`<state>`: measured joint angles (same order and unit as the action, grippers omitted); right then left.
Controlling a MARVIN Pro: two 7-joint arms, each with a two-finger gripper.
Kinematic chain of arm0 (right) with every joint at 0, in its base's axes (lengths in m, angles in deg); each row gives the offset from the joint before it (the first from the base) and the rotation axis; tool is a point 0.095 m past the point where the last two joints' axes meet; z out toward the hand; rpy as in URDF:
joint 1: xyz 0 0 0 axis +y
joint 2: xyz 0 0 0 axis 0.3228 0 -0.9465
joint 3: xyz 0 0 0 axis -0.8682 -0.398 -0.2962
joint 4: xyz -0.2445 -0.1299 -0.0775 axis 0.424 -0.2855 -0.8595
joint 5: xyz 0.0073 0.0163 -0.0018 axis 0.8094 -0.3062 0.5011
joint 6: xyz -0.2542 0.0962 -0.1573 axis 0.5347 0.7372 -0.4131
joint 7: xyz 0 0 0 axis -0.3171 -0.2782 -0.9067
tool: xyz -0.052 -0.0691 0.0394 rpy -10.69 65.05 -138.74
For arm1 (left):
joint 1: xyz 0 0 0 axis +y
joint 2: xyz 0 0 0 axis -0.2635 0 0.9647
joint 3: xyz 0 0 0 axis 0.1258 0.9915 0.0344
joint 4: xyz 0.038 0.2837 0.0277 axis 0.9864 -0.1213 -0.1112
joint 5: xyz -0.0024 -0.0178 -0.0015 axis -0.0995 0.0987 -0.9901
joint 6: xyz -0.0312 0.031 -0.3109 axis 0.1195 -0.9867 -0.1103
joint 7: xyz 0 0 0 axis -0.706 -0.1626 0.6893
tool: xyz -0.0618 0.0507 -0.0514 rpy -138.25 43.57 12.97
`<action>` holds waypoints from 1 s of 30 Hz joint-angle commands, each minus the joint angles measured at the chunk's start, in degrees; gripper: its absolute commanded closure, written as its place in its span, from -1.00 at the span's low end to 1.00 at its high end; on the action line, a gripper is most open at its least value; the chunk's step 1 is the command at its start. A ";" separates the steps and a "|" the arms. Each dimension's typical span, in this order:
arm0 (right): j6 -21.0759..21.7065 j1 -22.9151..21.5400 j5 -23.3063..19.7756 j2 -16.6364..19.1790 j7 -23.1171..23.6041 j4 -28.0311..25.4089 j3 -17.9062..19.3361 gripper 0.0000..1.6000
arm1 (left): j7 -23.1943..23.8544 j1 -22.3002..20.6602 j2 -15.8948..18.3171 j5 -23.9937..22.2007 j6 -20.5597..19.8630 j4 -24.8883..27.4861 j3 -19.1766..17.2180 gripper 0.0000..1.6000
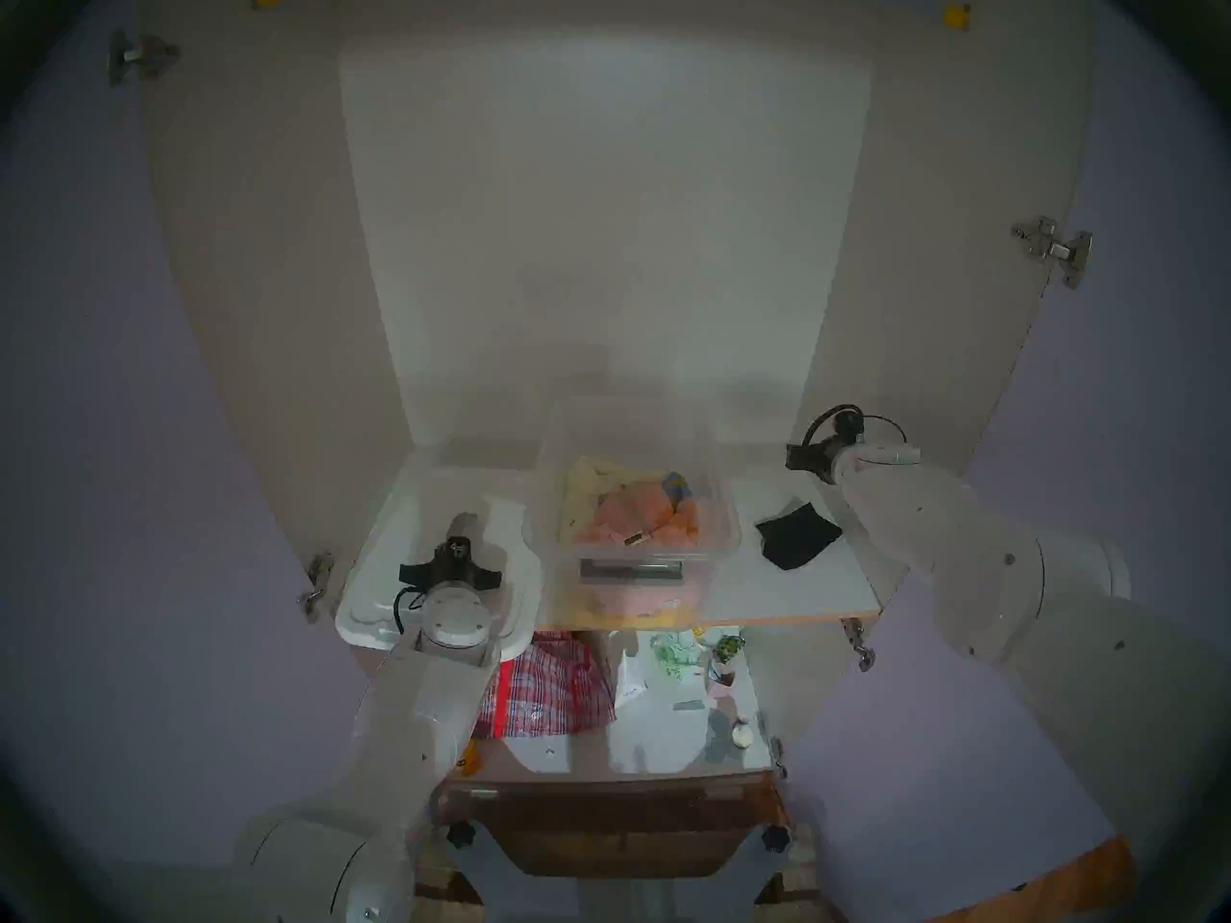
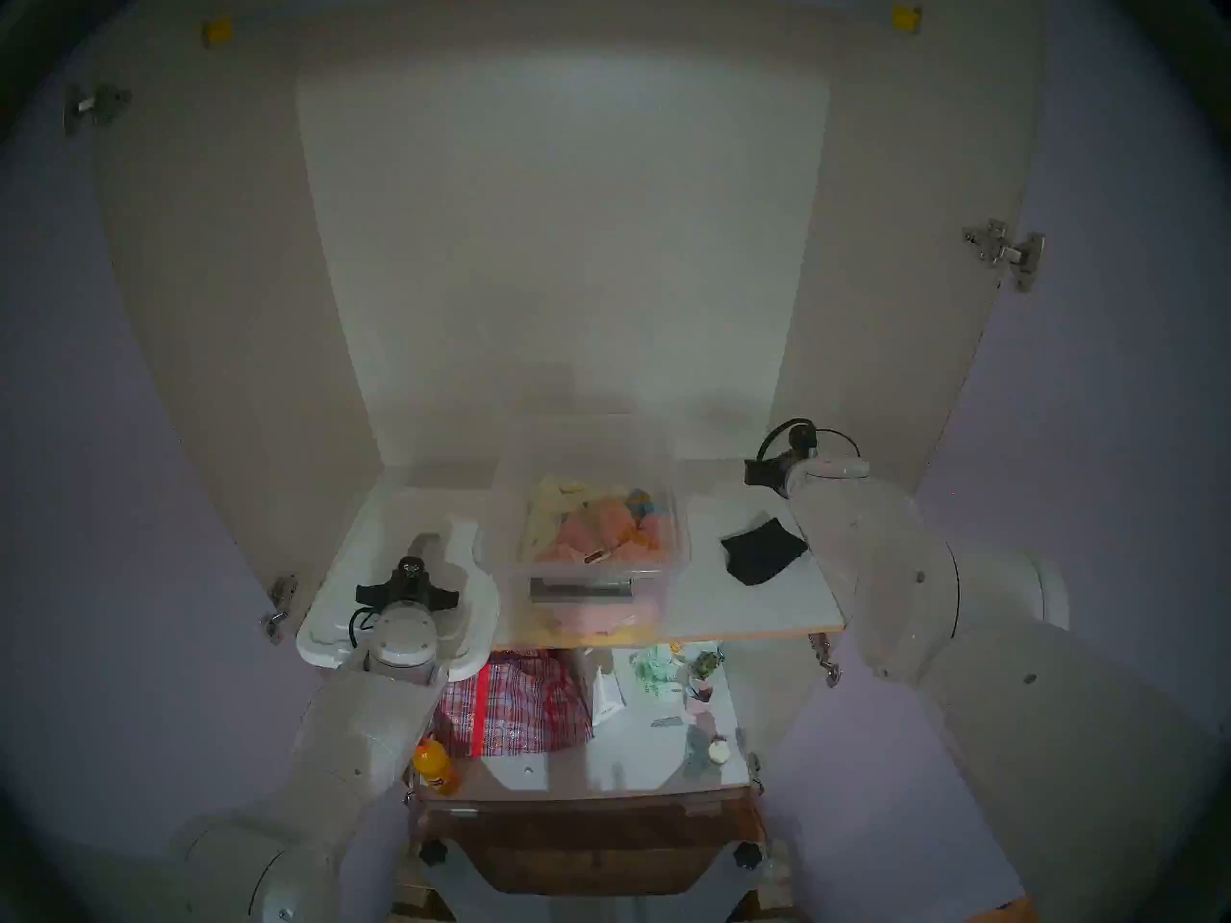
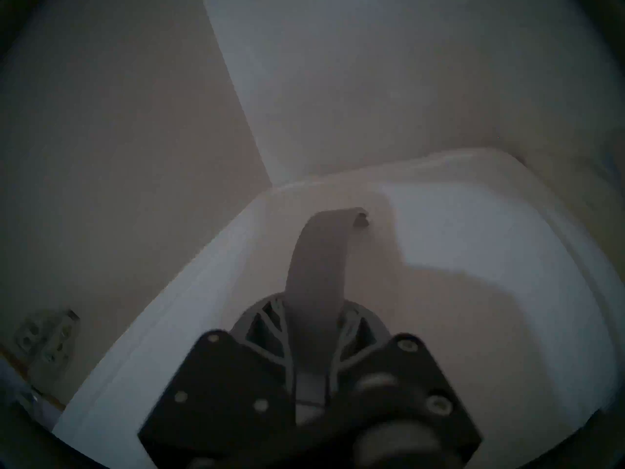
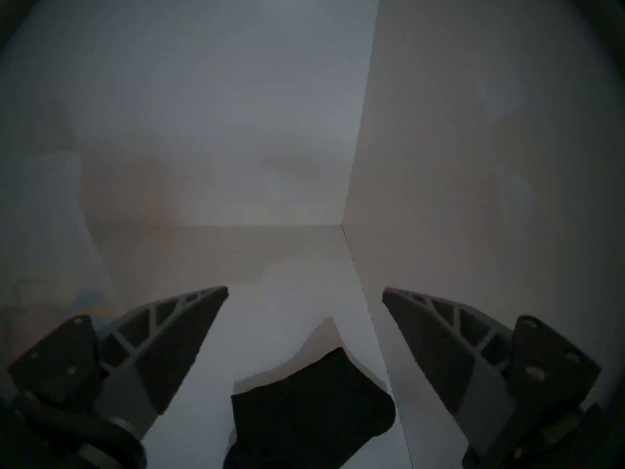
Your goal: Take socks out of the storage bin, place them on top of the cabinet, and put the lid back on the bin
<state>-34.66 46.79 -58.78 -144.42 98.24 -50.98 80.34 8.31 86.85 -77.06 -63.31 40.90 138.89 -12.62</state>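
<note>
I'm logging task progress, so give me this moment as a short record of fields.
socks: black folded fabric bundle lying on the white shelf board, right of the bin
bin: clear plastic storage tub, open, pastel cloths inside
lid: white plastic lid on the shelf, left of the bin
left gripper: shut on the lid's grey bar handle
right gripper: open, empty

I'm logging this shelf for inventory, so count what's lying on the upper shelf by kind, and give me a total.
Bin: 1
Lid: 1
Socks: 1 bundle
Total: 3, not counting the cloths inside the bin.
</note>
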 commanded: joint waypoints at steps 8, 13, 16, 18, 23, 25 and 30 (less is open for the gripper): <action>-0.99 -1.91 0.07 0.13 0.04 -1.16 -0.09 -1.00 | -13.29 -2.94 1.82 12.17 3.69 3.09 6.55 1.00; -0.99 -1.91 0.07 0.13 0.04 -1.16 -0.09 -1.00 | -16.16 -4.25 3.29 15.50 3.14 2.43 9.26 1.00; -0.95 -1.90 0.07 0.13 0.03 -1.16 -0.09 -1.00 | -17.61 -5.29 4.80 18.92 2.55 1.84 11.98 1.00; -0.95 -1.90 0.07 0.13 0.03 -1.16 -0.09 -1.00 | -18.18 -6.44 5.28 20.05 2.26 1.60 13.22 1.00; -0.93 -1.90 0.07 0.12 0.02 -1.17 -0.09 -1.00 | -18.58 -8.98 5.69 21.55 1.26 0.78 14.97 1.00; -0.93 -1.90 0.07 0.12 0.02 -1.16 -0.09 -1.00 | -18.69 -9.42 5.72 21.83 1.09 0.66 15.13 1.00; -0.94 -1.91 0.07 0.13 0.02 -1.16 -0.09 -1.00 | -20.16 -12.09 6.62 24.00 0.08 0.17 16.50 1.00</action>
<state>-34.66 46.78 -58.77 -144.42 98.22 -50.96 80.34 -10.24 79.23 -71.14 -42.25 41.69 137.68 3.03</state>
